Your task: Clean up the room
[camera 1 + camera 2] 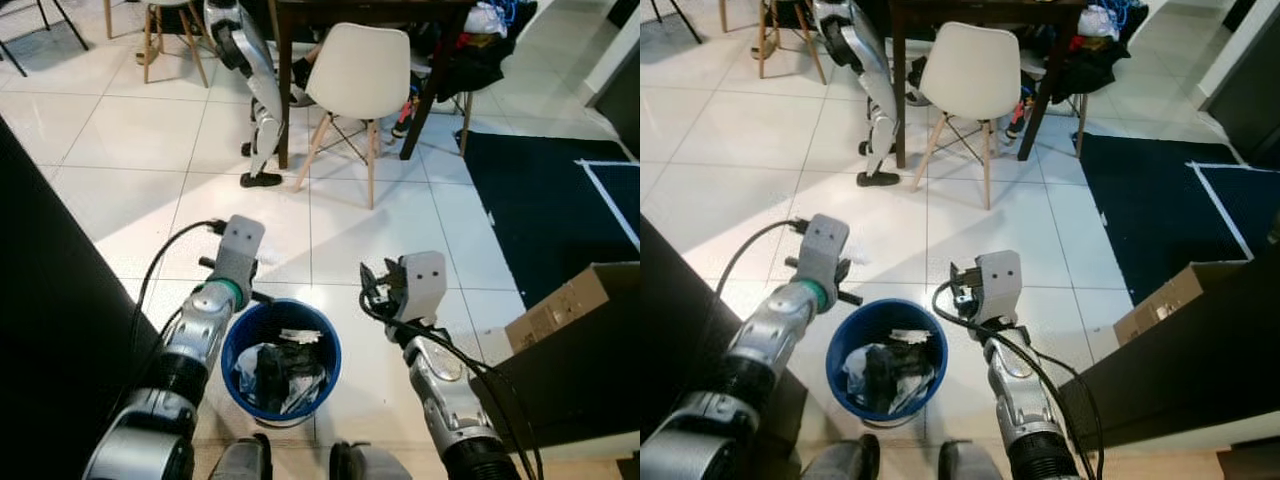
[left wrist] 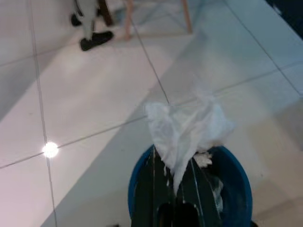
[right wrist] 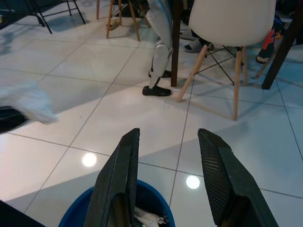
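A blue bin [image 1: 330, 345] stands on the white tile floor right in front of me, with paper and dark trash [image 1: 280, 370] inside. My left gripper [image 2: 173, 163] is shut on a crumpled white paper [image 2: 187, 127] and holds it just above the bin's far left rim [image 2: 236, 165]. In the eye views that arm reaches forward at the left gripper [image 1: 240, 262]. My right gripper [image 3: 168, 137] is open and holds nothing, hovering just to the right of the bin; its wrist [image 1: 415, 285] is to the right of the bin.
A white chair [image 1: 358, 75] and a dark table stand ahead, with another robot's legs [image 1: 255, 100] beside them. A dark rug [image 1: 540, 200] lies to the right. A cardboard box [image 1: 560, 305] rests on dark furniture [image 1: 580, 370] at the right. Black furniture [image 1: 40, 300] borders the left.
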